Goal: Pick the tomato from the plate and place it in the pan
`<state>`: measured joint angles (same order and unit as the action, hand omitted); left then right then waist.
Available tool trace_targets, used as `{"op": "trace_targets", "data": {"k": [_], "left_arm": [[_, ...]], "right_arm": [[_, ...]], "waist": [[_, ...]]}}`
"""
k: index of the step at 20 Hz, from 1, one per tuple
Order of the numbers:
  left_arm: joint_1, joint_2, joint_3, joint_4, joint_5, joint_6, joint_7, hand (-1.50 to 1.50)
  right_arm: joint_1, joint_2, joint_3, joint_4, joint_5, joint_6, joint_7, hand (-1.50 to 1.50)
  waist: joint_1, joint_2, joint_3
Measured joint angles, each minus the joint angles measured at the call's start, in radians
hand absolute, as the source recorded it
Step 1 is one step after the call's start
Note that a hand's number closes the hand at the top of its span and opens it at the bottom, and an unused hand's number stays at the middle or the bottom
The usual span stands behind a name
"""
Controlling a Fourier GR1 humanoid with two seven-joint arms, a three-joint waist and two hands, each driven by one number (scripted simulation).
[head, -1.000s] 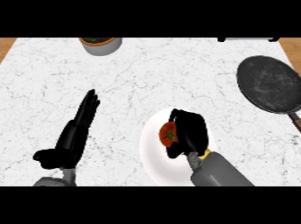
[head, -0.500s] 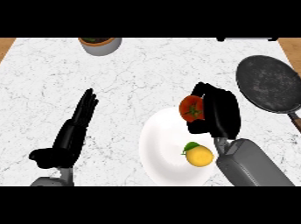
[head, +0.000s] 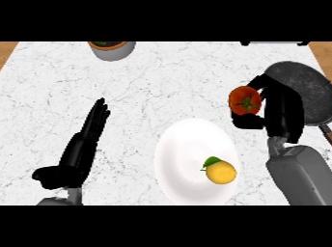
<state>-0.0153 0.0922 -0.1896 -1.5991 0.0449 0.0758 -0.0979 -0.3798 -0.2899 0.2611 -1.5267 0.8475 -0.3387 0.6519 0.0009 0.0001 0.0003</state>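
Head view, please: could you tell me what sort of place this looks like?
Most likely a kitchen counter: a white marble-patterned worktop holds a dark pan and a white plate with a yellow fruit, while the right hand carries a tomato.

The marble counter [head: 161,87] is seen steeply from above, from head height, forearms entering at the lower edge.
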Motion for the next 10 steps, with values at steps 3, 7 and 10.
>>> {"op": "trace_targets", "data": {"k": [3,7,10], "left_arm": [[-0.009,0.002,0.011,0.005,0.003,-0.008,0.001,0.0],[-0.017,0.001,0.019,0.021,0.002,-0.017,0.0,0.0],[-0.034,-0.011,0.013,0.024,-0.006,-0.013,0.005,0.0]], "right_arm": [[-0.019,-0.013,-0.091,0.077,-0.053,-0.042,-0.072,1.5],[-0.036,-0.038,-0.181,0.241,-0.076,-0.141,-0.217,1.5],[-0.078,-0.084,-0.24,0.363,-0.066,-0.198,-0.299,1.5]], "waist": [[0.002,0.001,0.0],[0.007,0.003,0.0],[0.011,0.005,0.001]]}}
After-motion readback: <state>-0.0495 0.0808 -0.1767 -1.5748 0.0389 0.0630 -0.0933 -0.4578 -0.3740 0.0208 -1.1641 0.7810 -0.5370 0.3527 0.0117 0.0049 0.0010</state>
